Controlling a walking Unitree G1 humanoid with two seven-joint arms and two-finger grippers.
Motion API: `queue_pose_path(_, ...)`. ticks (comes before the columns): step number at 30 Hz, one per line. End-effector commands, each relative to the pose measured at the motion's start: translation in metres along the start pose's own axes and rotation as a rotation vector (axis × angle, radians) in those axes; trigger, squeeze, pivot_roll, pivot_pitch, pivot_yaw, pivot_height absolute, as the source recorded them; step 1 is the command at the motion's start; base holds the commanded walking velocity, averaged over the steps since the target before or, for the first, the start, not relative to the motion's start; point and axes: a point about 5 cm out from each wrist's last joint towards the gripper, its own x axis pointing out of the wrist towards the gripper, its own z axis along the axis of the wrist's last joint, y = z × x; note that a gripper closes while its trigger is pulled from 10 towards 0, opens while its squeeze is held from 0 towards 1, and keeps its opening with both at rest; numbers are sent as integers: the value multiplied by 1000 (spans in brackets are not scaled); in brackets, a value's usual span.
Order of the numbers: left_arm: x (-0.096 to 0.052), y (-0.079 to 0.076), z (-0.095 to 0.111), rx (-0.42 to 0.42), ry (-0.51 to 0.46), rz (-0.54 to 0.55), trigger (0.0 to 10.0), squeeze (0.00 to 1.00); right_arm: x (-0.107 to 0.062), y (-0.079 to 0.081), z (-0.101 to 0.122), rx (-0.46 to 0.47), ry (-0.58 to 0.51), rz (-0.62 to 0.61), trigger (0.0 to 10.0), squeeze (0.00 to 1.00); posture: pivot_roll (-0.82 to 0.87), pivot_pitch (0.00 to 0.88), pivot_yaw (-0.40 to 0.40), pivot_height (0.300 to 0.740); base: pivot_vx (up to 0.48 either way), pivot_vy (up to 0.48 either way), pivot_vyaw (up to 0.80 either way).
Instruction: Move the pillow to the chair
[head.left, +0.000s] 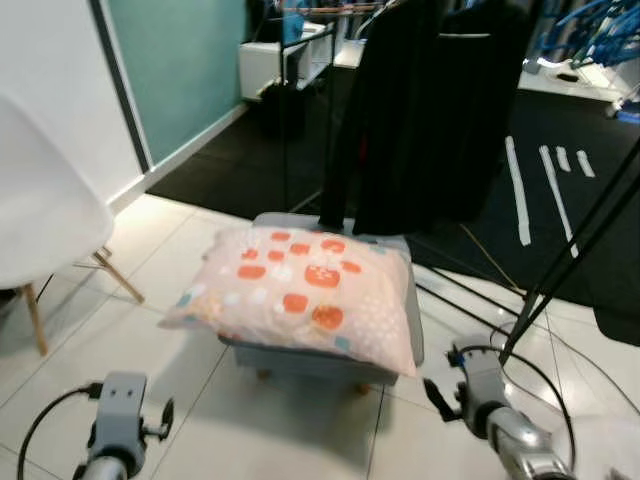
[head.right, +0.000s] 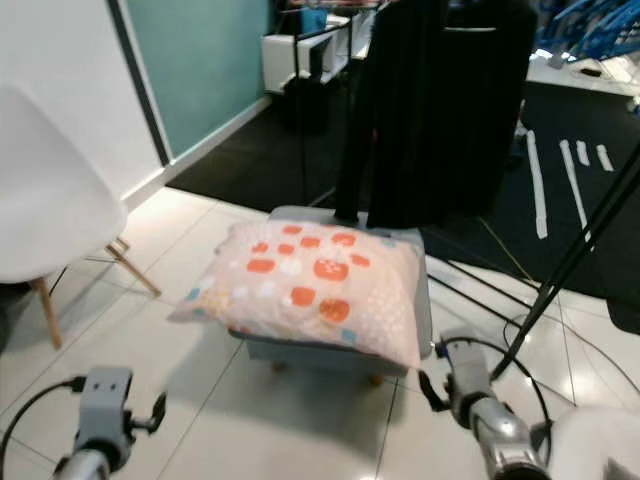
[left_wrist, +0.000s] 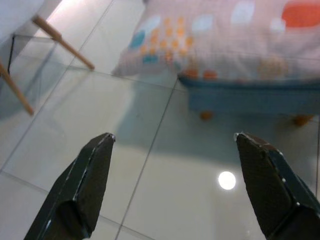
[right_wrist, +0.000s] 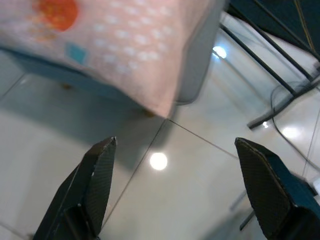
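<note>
A pink pillow (head.left: 300, 290) with orange and white patches lies on a low grey-blue footstool (head.left: 410, 300) straight ahead. A white chair (head.left: 40, 215) with wooden legs stands at the left. My left gripper (left_wrist: 172, 137) hovers open over the tiles short of the pillow's left corner (left_wrist: 150, 65). Open too, my right gripper (right_wrist: 175, 142) hangs over the floor near the pillow's right front corner (right_wrist: 160, 100). Both arms (head.left: 115, 425) (head.left: 495, 420) are low at the frame's bottom edge.
A rack of black clothes (head.left: 430, 110) stands right behind the footstool. Black stand legs and cables (head.left: 560, 260) cross the floor at the right. A dark mat (head.left: 560, 200) lies behind, and a teal wall (head.left: 175, 70) is at the back left.
</note>
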Motion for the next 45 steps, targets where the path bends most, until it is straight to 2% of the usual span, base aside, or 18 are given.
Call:
queue_pose_path(1,-6,5,-8,0,33,10,10000,0,2,3,2,14,-8,6,10000,0,-183,57,-23,740,341,0,0)
queue_pose_path(20,-6,5,-8,0,37,9,10000,0,3,2,0,22,35,-11,10000,0,-183,60,-20,740,340,0,0)
queue_pose_path(24,-6,6,-8,-1,37,14,10000,0,10,15,8,23,31,41,10000,0,-182,60,-15,740,341,0,0)
queue_pose_path(28,-4,9,-8,-11,52,57,10000,0,19,34,25,-31,31,164,10000,0,-180,59,-18,730,163,0,0)
queue_pose_path(29,-4,9,-8,-11,52,57,10000,0,19,34,25,-31,31,164,10000,0,-180,59,-18,730,0,0,0)
queue_pose_path(31,-4,10,-8,-23,56,68,10000,0,23,43,36,-85,21,219,10000,0,-181,57,-21,720,0,0,0)
queue_pose_path(34,-4,10,-8,-26,55,68,10000,0,24,44,40,-103,17,231,10000,0,-181,57,-22,715,0,0,0)
queue_pose_path(36,-4,10,-8,-29,55,68,10000,0,26,47,46,-154,18,249,10000,0,-181,57,-21,705,0,0,0)
queue_pose_path(38,-4,10,-8,-29,55,68,10000,0,26,47,46,-154,18,249,10000,0,-181,57,-21,705,0,0,0)
queue_pose_path(42,-4,9,-9,-31,58,67,10000,0,28,53,54,-271,23,312,10000,0,-184,53,-20,680,0,0,0)
queue_pose_path(45,-4,9,-9,-31,61,68,10000,0,28,55,54,-282,26,330,10000,0,-184,53,-20,670,0,0,0)
